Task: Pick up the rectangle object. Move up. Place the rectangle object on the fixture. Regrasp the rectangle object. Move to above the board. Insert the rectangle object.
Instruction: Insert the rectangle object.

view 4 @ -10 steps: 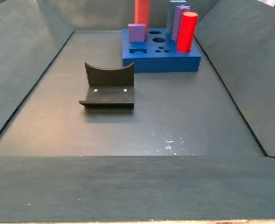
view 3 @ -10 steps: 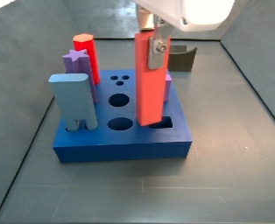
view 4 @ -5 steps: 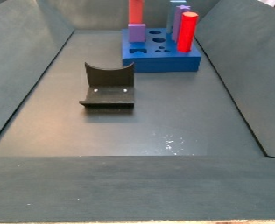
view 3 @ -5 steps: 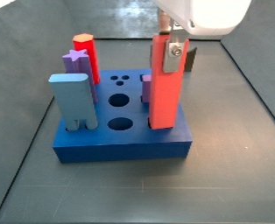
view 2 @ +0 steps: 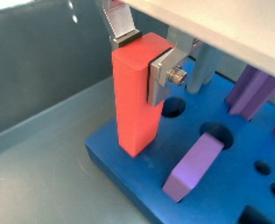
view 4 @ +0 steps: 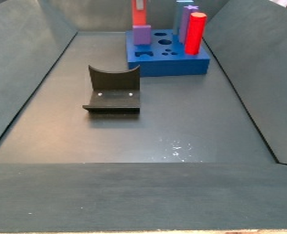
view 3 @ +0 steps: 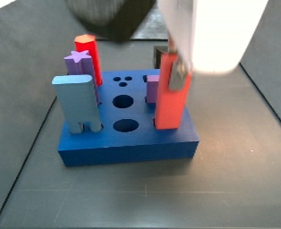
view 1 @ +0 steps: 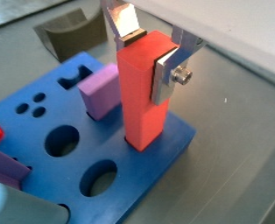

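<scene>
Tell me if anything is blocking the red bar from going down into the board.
Nothing visible does. The pincer holds the rectangle object upright, its lower end at the board near a corner. Whether it sits in a hole cannot be told.

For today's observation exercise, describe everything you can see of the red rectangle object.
The rectangle object is a long, slim, plain red bar with flat matte faces and a square section. It stands upright, its lower end at the board near a corner. The gripper clamps its upper end between silver fingers. Beside it stands a purple block.
</scene>
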Controlling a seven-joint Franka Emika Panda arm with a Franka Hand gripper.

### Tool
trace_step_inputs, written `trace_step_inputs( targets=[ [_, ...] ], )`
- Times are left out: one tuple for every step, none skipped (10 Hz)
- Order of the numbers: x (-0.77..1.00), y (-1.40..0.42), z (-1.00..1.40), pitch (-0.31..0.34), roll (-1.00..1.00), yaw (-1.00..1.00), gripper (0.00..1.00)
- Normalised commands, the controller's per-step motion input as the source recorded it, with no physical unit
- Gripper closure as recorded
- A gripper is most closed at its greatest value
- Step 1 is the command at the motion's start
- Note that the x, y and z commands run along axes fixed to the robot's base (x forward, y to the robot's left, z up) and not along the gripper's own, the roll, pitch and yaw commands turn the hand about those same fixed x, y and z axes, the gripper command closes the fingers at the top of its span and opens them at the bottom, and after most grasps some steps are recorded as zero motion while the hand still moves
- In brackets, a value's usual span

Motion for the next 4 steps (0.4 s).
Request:
trace_step_inputs(
  targets=[
    [0.12,-0.14,-0.66,0.0,0.1,-0.23,1.0],
    [0.17,-0.09,-0.57,0.0,0.04,-0.21,1.0],
    [0.09,0.0,-0.17,-0.041,-0.03,-0.06,1.0],
    [0.0,0.0,0.0,0.0,0.0,0.0,1.0]
  ],
)
